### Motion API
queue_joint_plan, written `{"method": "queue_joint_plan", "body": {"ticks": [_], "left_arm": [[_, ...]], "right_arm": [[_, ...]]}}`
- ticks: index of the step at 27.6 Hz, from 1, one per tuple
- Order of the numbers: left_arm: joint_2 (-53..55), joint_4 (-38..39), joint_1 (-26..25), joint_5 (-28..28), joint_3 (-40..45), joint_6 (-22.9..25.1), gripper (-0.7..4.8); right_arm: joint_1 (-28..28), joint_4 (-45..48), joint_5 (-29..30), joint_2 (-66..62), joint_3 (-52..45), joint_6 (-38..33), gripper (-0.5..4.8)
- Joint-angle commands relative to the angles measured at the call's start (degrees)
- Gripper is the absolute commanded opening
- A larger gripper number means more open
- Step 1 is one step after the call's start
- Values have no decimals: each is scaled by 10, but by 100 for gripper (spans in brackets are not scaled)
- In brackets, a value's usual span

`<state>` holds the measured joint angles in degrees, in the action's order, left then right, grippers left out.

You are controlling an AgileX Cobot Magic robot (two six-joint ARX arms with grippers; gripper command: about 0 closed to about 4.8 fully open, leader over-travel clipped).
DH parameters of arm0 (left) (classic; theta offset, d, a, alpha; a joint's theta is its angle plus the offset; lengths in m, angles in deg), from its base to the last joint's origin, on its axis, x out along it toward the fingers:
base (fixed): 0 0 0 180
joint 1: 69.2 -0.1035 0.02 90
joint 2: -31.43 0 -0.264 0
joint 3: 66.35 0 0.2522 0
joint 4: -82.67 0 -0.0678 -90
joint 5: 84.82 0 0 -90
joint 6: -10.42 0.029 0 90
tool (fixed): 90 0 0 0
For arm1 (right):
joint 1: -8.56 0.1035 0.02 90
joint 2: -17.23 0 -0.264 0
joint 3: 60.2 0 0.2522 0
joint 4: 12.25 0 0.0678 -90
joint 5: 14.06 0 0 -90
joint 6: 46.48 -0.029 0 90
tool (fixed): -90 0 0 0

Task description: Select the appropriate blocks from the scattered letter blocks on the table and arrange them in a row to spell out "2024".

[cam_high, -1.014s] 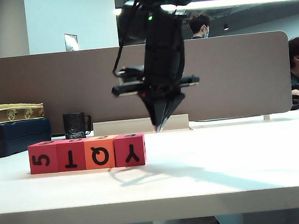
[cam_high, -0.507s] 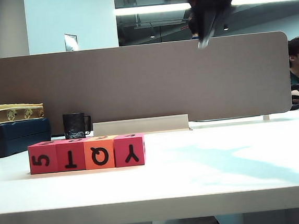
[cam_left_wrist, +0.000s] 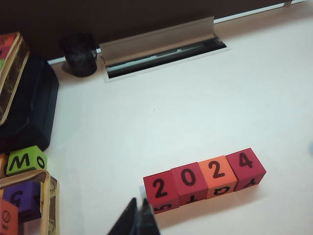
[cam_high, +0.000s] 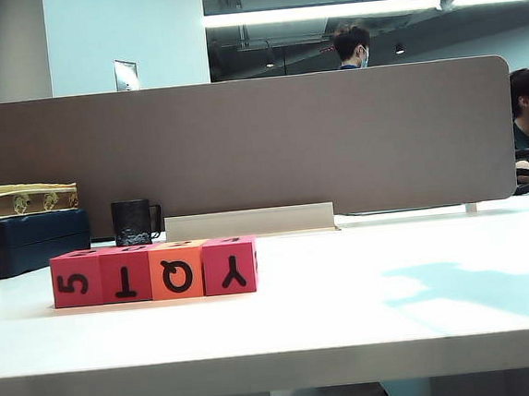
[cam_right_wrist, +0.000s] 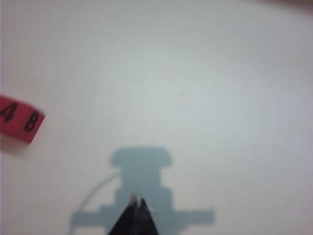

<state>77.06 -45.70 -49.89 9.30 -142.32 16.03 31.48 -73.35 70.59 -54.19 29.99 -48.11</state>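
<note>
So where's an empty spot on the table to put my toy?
The table is bare right of the blocks, and between them and the metal slot. It's crowded by the dark box and green cube. Both tools are shut, lifted off.

The table [cam_high: 365, 291] lies bare right of the blocks [cam_high: 154, 272], which sit touching in one row, leaving wide passage there and in front. Behind them stand a mug [cam_high: 133, 221], a box [cam_high: 29, 239] and the divider [cam_high: 241, 144]. The closed left gripper [cam_left_wrist: 137, 220] and right gripper [cam_right_wrist: 137, 215] hang above, clear of everything.
</note>
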Motion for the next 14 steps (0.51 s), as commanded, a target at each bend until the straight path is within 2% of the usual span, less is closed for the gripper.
{"method": "queue_joint_plan", "body": {"ticks": [1, 5, 8, 12, 14], "left_arm": [[-38, -18, 0, 2, 30, -23, -6], [-90, -35, 0, 2, 80, -47, -6], [-144, -50, 0, 3, 134, -92, -6], [-182, -54, 1, 1, 178, -119, -6], [-195, -54, 1, 1, 193, -121, -6]], "right_arm": [[0, 36, 44, 45, -58, -25, -5], [0, 83, 123, 100, -135, -46, -5], [0, 108, 186, 144, -192, -63, -4], [1, 115, 254, 161, -220, -71, -5], [4, 120, 263, 164, -229, -74, -5]]}}
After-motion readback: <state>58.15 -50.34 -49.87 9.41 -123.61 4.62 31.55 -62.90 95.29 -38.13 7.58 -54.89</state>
